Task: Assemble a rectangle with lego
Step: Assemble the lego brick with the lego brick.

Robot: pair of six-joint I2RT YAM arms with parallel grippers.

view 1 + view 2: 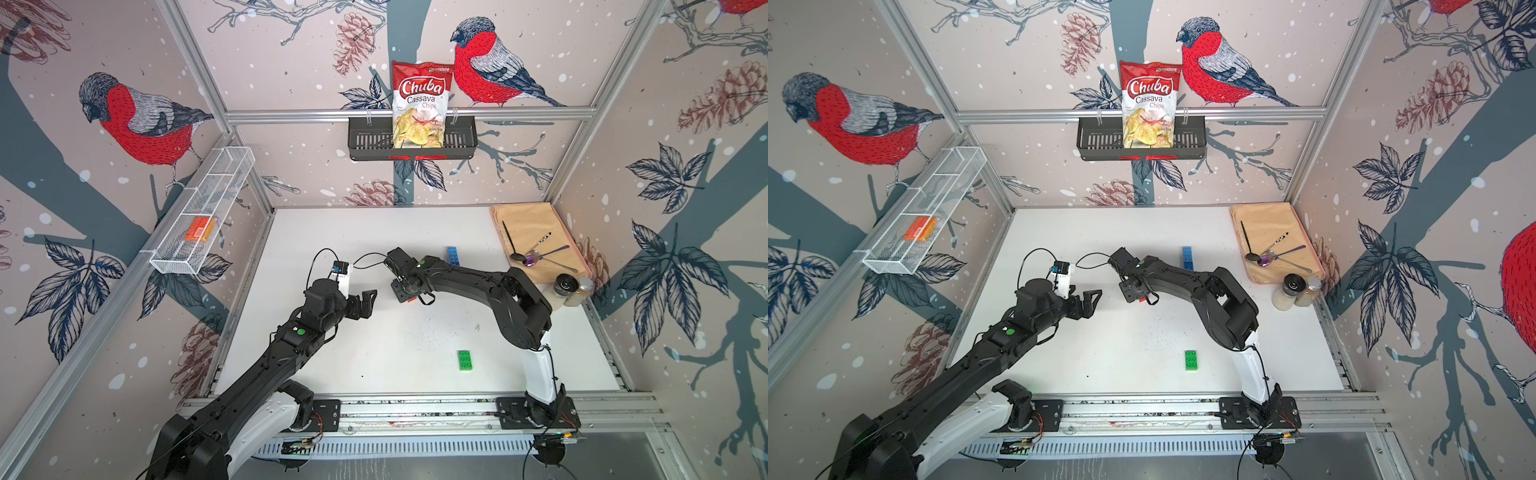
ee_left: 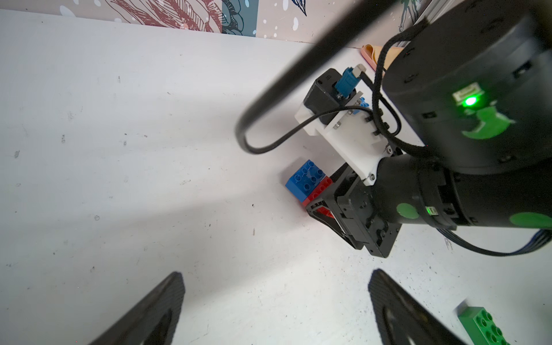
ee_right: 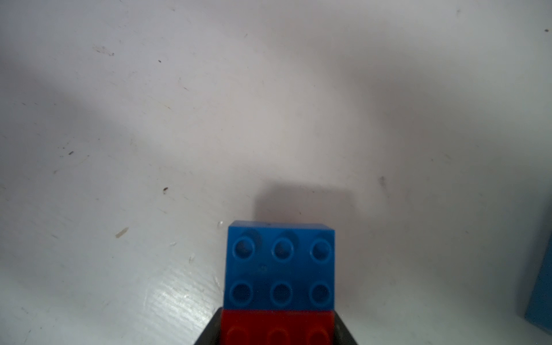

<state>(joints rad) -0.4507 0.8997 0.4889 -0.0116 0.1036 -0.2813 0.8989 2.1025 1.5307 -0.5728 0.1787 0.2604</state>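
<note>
Right wrist view shows the right gripper [image 3: 278, 332] with its dark fingers [image 3: 213, 333] set narrow against the two sides of a red studded plastic brick [image 3: 277, 321]. I cannot tell how firmly, if at all, it grips that brick. A darker blue studded plastic brick [image 3: 280, 268] touches the red brick's far edge. It is glossy and square-edged, with six round studs facing up. The pair appears to rest on the scuffed white surface [image 3: 149, 134] as one short bar.

The left gripper [image 1: 365, 302] hangs near this pair, jaws wide and empty.

Further out, a green studded plastic brick [image 1: 465, 360] lies alone on the robot's side of the joined pair, well apart from it. Its long axis runs front to back. The right arm's base is closer to it, yet the free left gripper looks the likelier one to fetch it.

A long light blue studded plastic brick [image 1: 453, 254] lies beyond the right forearm, toward the far wall, with its long axis likewise front to back. Both loose bricks are hard, smooth and flat-sided, so a pinch across the short width should seat cleanly.
</note>
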